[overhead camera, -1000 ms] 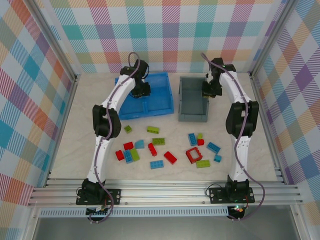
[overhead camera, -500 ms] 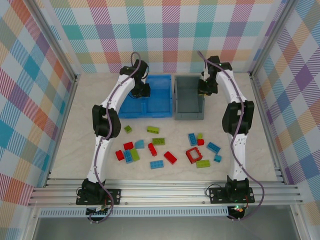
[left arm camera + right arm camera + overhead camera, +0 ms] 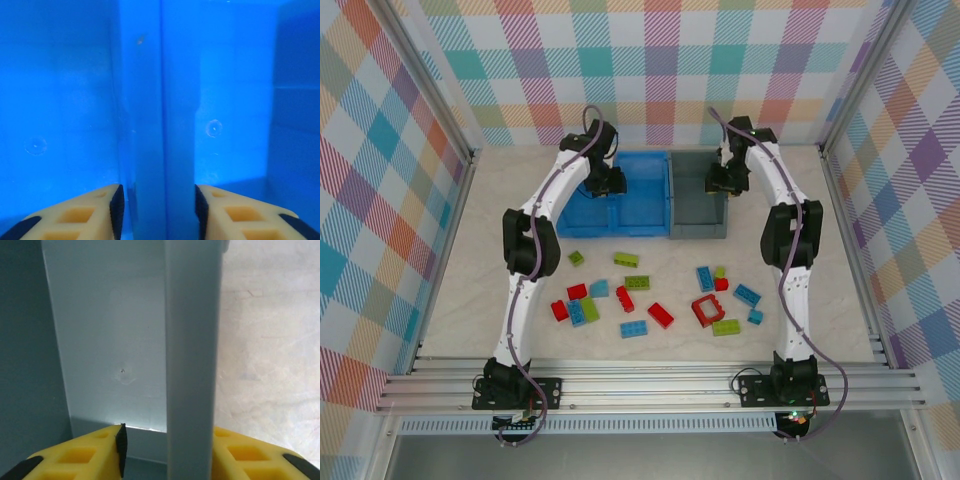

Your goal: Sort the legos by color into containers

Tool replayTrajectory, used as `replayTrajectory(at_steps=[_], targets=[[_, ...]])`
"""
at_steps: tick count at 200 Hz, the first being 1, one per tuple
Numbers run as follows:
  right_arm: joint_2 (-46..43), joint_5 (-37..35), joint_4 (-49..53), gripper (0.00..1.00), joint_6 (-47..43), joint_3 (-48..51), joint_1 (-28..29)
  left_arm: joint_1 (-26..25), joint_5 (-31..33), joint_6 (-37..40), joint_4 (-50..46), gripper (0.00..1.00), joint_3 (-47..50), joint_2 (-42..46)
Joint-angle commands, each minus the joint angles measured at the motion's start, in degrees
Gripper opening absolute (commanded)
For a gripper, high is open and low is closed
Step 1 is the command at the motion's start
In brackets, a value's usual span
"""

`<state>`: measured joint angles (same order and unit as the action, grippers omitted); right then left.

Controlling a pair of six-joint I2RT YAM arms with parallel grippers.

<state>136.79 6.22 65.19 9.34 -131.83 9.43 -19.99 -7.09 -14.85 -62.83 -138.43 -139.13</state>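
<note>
Sorting has not really begun, by the look of it: the legos (image 3: 638, 282) lie loose on the counter (image 3: 470, 260), a scatter of red, light blue and lime green bricks across the near middle, the red open frame (image 3: 707, 310) among those on the right. At the far middle the two containers stand side by side, touching or nearly so, the blue bin (image 3: 642, 205) on the left and the dark grey bin (image 3: 695, 200) on the right. No brick can be seen in either, though the arm hides part of the blue bin's left compartment. The left gripper (image 3: 607, 182) hangs over the blue bin with its fingers apart on either side of the centre divider. The right gripper (image 3: 720, 180) likewise straddles the grey bin's right wall, with a clear gap beside one finger, so it grips nothing (the left appears equally loose, though its contact with the divider is harder to read). What is left is essentially everything: picking up every brick and dropping each colour into its own compartment or bin.
</note>
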Motion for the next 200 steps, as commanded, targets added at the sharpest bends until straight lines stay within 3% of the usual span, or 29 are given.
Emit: replayTrajectory(at_steps=[1,52,95,130,148,178,200], targets=[[-7.1,-2.8,-0.7,0.49,1.3,0.6,0.2,-0.7,-1.1,-1.7,0.0,0.5,0.1,7.4],[-20.4,-6.4,-3.2,0.58,5.9,8.3,0.1,-1.2,2.7,-3.4,1.8,0.61,3.9,17.8],[-41.8,-7.3,-9.5,0.55,14.7,32.4,2.6,-5.8,0.0,-3.7,14.1,0.66,25.3,37.8],[-59.2,-12.2,-10.3,0.5,21.6,55.9,14.3,-14.6,0.2,-9.8,25.1,0.67,51.4,57.5],[-65.4,-11.9,-11.1,0.47,25.5,67.0,21.3,-20.2,4.5,-14.0,27.9,0.67,64.0,67.8],[-66.6,-11.0,-14.8,0.41,29.1,77.4,33.0,-30.9,11.1,-24.2,36.0,0.64,84.3,84.7],[-63.0,-12.6,-17.4,0.36,27.8,80.4,36.6,-38.3,15.8,-29.0,37.8,0.63,93.3,92.7]])
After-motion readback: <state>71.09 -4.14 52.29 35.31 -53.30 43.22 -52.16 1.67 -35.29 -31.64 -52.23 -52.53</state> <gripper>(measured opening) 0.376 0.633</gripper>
